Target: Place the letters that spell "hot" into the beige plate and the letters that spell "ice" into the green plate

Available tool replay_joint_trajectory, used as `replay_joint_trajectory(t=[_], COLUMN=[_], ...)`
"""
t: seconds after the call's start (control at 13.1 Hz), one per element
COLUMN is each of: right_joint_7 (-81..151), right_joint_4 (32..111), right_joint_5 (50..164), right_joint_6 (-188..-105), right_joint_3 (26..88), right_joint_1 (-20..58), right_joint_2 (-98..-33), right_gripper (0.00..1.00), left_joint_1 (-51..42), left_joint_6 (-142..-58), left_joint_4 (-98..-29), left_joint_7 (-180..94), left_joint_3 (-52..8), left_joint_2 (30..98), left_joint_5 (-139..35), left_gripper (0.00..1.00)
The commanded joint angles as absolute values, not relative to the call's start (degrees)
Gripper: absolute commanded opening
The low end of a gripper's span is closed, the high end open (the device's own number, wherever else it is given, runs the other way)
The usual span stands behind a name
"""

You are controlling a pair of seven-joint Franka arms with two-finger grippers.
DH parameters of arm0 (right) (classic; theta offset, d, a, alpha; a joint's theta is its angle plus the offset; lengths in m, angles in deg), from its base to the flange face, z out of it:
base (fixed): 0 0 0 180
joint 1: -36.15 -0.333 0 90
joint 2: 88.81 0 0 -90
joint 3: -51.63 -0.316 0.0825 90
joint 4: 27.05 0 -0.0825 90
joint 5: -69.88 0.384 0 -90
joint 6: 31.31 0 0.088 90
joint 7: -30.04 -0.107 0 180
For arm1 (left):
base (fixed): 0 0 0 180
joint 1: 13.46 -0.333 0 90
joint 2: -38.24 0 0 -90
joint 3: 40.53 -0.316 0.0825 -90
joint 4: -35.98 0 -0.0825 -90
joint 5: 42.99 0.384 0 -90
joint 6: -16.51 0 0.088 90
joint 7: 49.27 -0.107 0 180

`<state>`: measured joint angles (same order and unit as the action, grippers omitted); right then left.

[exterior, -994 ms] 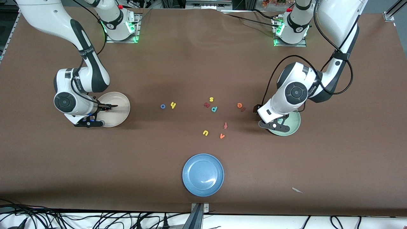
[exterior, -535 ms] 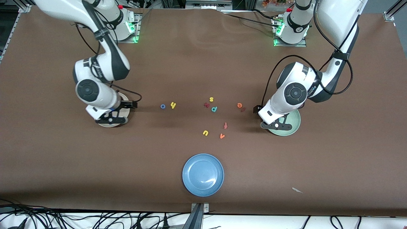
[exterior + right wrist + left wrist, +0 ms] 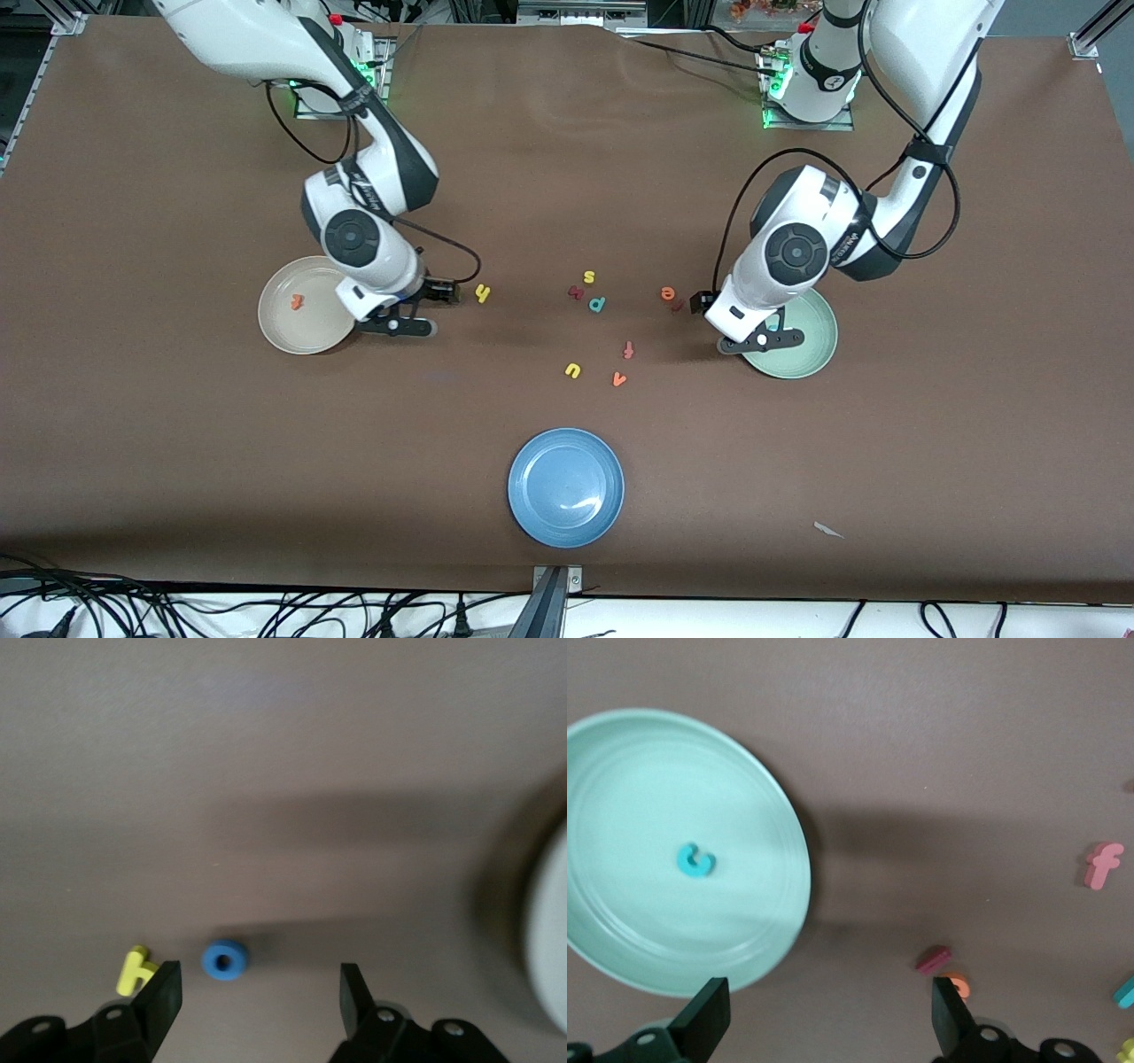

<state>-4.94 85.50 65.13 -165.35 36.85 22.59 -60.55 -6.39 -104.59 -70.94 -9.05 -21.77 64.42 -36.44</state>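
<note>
Front view: orange t (image 3: 298,302) seen in beige plate (image 3: 282,335); teal c (image 3: 696,860) in green plate (image 3: 811,354). Both grippers, right (image 3: 257,992) and left (image 3: 824,1023), spread empty. Maroon bar (image 3: 934,958), probably the i, lies beside orange e (image 3: 668,293).

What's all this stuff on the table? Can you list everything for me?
plates: 3; beige plate toward the right arm's end, green plate toward the left arm's end, blue plate nearest the front camera
letter in the beige plate: 1, orange t
letter in the green plate: 1, teal c
loose letters: 10, between the beige and green plates: yellow h, blue o, yellow s, maroon curved letter, teal p, orange e, maroon i, orange-red f, yellow u, orange v
paper scrap: 1, whitish, near the front edge
table: 1, brown
right gripper: open, over the table beside the blue o
left gripper: open, over the table beside the green plate's rim
</note>
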Motion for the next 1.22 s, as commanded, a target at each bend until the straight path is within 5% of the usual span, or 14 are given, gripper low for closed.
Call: replay_joint_trajectory(t=[0.0,0.61,0.84,1.15], right_joint_7=[-5.99,-5.90,-5.90,-5.90], right_joint_4=[85.18,85.71,86.15,86.32], right_joint_5=[65.66,64.96,64.96,64.96], right_joint_6=[-168.50,-170.62,-170.53,-170.53], right_joint_3=[36.86,36.95,36.86,36.86], right_joint_1=[22.00,20.86,20.86,20.86], right_joint_2=[-58.24,-55.33,-55.42,-55.42], right_gripper=[0.65,0.60,0.44,0.38], left_joint_1=[-3.01,-0.19,-0.27,-0.80], left_joint_6=[-103.64,-104.87,-104.87,-104.87], left_joint_4=[-70.54,-69.31,-69.23,-69.05], left_joint_7=[1.67,5.05,5.13,5.05], left_joint_3=[-21.99,-22.08,-22.08,-22.16], left_joint_2=[65.66,67.86,68.74,68.83], left_joint_5=[-37.98,-43.79,-43.52,-43.43], left_gripper=[1.00,1.00,1.00,1.00])
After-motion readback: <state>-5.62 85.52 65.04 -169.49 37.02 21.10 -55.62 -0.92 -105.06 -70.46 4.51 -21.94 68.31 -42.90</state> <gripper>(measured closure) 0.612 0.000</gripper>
